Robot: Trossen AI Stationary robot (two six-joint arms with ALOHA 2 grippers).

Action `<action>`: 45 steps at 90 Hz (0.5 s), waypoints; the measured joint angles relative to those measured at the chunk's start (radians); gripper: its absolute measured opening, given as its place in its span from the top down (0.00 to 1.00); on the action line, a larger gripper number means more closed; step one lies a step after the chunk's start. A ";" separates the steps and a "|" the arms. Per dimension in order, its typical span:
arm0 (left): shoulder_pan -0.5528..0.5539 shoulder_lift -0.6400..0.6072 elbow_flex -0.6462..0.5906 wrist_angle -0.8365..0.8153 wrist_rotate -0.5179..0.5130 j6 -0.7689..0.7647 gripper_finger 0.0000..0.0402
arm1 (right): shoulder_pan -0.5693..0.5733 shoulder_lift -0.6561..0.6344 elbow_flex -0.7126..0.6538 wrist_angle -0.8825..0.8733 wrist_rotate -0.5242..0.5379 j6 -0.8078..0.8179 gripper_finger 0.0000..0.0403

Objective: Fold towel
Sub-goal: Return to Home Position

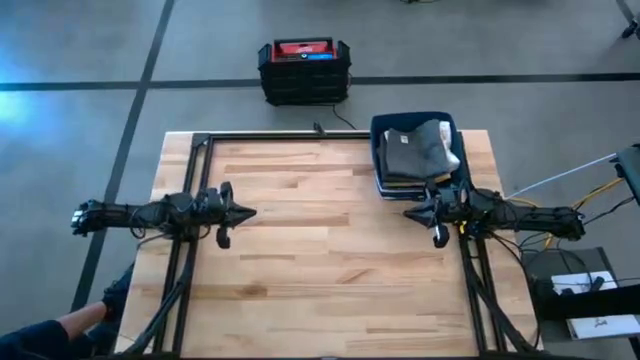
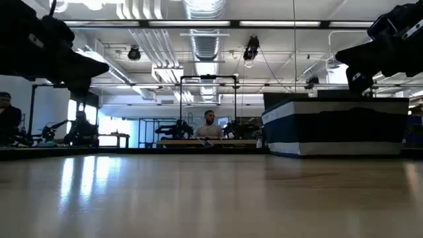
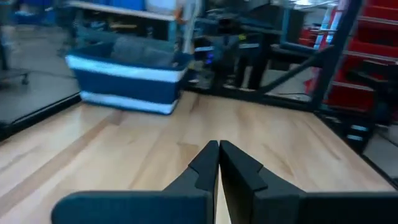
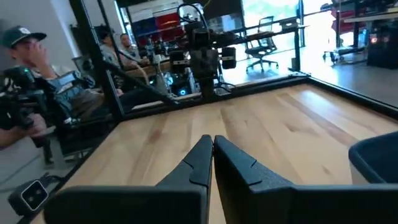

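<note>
Pressed together and holding nothing, the left pincer (image 3: 219, 148) and right pincer (image 4: 212, 142) fill the foreground of their wrist views, tips aimed inward across the bare wood. The folded gray towel (image 1: 415, 150) lies on top of a stack inside the blue laundry organizer (image 1: 378, 128), which sits at the far right corner of the counter (image 1: 330, 270). I judge the folding finished, with only the retreat of the arms left, so any trouble would come from the arms. The right pincer hovers just beside the organizer's near wall. If I swing that arm wide or drop it while pulling back, it could clip the wall and shove the organizer toward the far edge, which looks very close. The stack also rides at or above the rim in the low view, so a knock could flop a corner out or undo a fold. The left arm is well apart from the towels and poses little risk to them, but a person (image 1: 60, 335) shows by the counter's near left corner, close to that arm's base. A fast sweep there worries me more.
</note>
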 joint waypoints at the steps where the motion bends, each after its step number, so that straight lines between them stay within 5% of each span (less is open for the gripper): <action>1: 0.000 -0.004 0.000 0.000 0.000 0.006 1.00 | 0.000 0.000 0.000 0.000 0.000 0.000 1.00; 45: 0.001 -0.055 0.000 -0.008 0.036 0.083 1.00 | 0.000 0.000 0.000 0.003 -0.024 -0.020 1.00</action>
